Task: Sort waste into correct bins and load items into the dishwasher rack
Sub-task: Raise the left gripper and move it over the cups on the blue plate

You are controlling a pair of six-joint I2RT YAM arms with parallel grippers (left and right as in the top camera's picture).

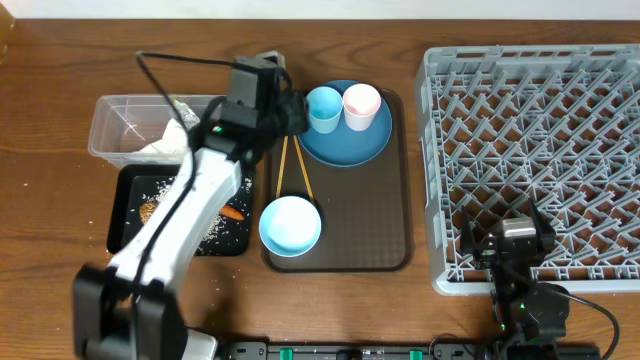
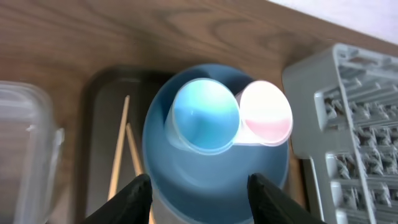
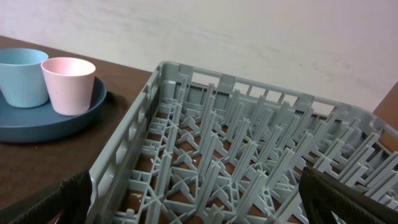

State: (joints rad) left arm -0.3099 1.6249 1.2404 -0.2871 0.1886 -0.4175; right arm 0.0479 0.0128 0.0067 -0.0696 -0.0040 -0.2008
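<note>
Grey plastic dishwasher rack (image 1: 540, 120): on the right side of the table, just beside the brown serving tray (image 1: 375, 225).
Left gripper (image 2: 199, 183): jaws apart, clamped on nothing; black fingertips (image 2: 138, 191) low over the near rim of the blue plate, just short of the light-blue cup.
Right gripper (image 3: 196, 186): jaws spread wide, nothing between them; poised over the near edge of the rack, well apart from the plate.
Blue plate (image 1: 350, 148): at the far end of the serving tray, carrying both cups.
Light-blue cup (image 1: 323, 108): upright on the plate, touching the pink cup (image 1: 361, 104) on its rack side.
White-inside bowl (image 1: 290, 225): upright at the near end of the serving tray, apart from the plate.
Wooden chopsticks (image 1: 290, 172): flat on the serving tray between plate and bowl, joined at the plate end, splayed toward the bowl.
Clear plastic tub (image 1: 115, 125): on the table left of the serving tray, crumpled white napkin (image 1: 165, 145) inside.
Black tray (image 1: 125, 240): just in front of the tub, partly under the left arm; rice grains (image 1: 160, 185), brown food piece (image 1: 148, 210) and small carrot (image 1: 233, 212) lying in it.
</note>
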